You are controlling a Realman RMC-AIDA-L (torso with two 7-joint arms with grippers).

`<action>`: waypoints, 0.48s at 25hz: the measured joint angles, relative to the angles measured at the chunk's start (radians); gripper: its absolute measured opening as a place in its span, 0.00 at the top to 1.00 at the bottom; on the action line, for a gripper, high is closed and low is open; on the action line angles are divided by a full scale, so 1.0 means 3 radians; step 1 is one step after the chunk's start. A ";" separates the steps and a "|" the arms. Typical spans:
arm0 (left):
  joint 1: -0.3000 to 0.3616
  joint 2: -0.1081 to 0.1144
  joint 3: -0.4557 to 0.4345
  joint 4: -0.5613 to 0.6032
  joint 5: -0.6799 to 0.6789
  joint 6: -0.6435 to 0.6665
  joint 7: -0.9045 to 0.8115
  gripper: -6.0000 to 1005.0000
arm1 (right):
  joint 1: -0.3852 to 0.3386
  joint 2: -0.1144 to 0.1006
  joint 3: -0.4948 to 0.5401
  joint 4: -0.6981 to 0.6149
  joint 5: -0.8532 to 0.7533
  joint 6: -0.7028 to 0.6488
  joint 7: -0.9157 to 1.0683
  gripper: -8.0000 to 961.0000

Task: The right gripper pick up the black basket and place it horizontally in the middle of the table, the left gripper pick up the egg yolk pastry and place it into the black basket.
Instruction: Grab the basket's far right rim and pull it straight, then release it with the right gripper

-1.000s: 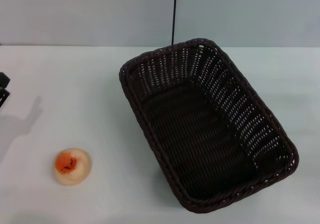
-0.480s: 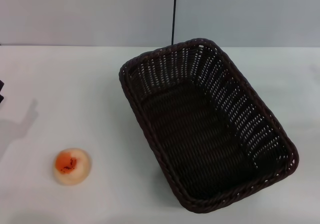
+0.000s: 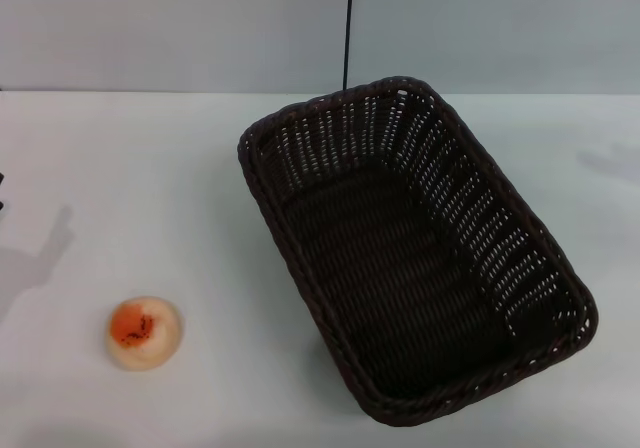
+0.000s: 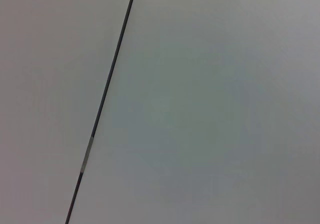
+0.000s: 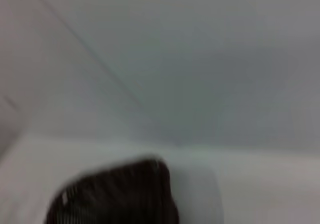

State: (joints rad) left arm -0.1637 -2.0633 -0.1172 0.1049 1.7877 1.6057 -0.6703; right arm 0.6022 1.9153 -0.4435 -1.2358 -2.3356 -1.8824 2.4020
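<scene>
The black basket lies on the white table, right of centre in the head view. It is turned diagonally, its long axis running from far left to near right, and it is empty. A blurred end of it shows in the right wrist view. The egg yolk pastry sits on the table at the near left, well apart from the basket. Only a sliver of the left gripper shows, at the head view's left edge. The left arm's shadow falls on the table at the left edge, and a faint shadow lies at the far right.
A thin black cable runs down the grey wall behind the basket's far corner; it also shows in the left wrist view. The table's far edge meets the wall just behind the basket.
The left gripper, seen at the head view's left edge a second ago, has slid almost out of view to the left. A faint shadow has appeared at the far right. Basket and pastry have not moved.
</scene>
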 joint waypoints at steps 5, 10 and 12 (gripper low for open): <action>0.0048 -0.0005 -0.0005 -0.0041 0.0000 0.0035 0.0000 0.17 | 0.0511 -0.0076 -0.0395 0.0246 -0.0752 -0.0161 0.0382 0.36; 0.0075 -0.0005 -0.0001 -0.0060 -0.0001 0.0053 0.0000 0.17 | 0.0743 -0.0014 -0.0737 0.0655 -0.0926 0.0148 0.0454 0.37; 0.0082 -0.0004 -0.0002 -0.0084 -0.0001 0.0074 0.0000 0.17 | 0.0804 0.0020 -0.0830 0.0887 -0.0924 0.0349 0.0457 0.37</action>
State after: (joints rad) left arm -0.1390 -2.0644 -0.1177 0.0798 1.7874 1.6279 -0.6703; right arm 0.8435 1.9212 -0.6925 -0.9697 -2.6127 -1.7778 2.5391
